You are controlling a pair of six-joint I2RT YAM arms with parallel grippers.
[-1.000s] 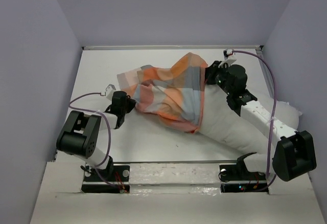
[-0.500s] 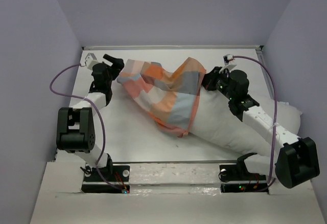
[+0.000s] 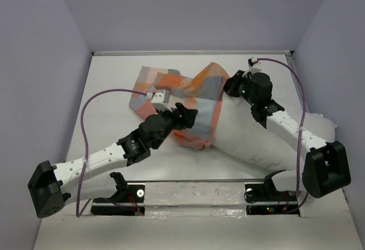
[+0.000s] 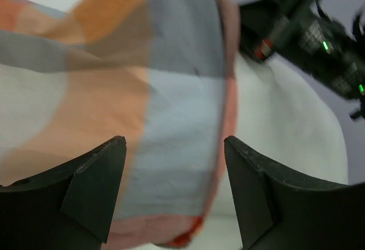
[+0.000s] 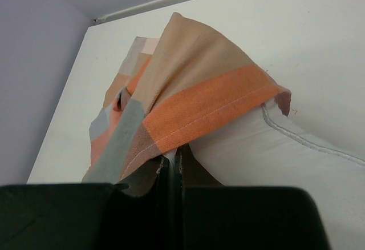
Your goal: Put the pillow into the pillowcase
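The checked pillowcase [image 3: 171, 87] lies rumpled at mid table, its right end drawn over the left end of the white pillow [image 3: 242, 138]. My right gripper [image 3: 228, 88] is shut on the pillowcase's orange hem [image 5: 211, 104], with the pillow [image 5: 285, 147] just under it. My left gripper [image 3: 191, 117] hovers open over the near edge of the pillowcase [image 4: 171, 90]. Its fingers [image 4: 100, 176] stand wide apart with nothing between them. The pillow [image 4: 285, 130] shows to the right. The rest of the pillow lies under my right arm.
Purple walls close the left [image 3: 40, 90], right [image 3: 336, 50] and back sides. The left arm's purple cable [image 3: 85, 113] loops over the white table [image 3: 108, 90]. The right arm's forearm [image 3: 285, 127] lies across the pillow.
My left gripper let go of the pillowcase's left end, went to the back left corner, then swung to the middle over the case's near edge. The right gripper kept its hold.
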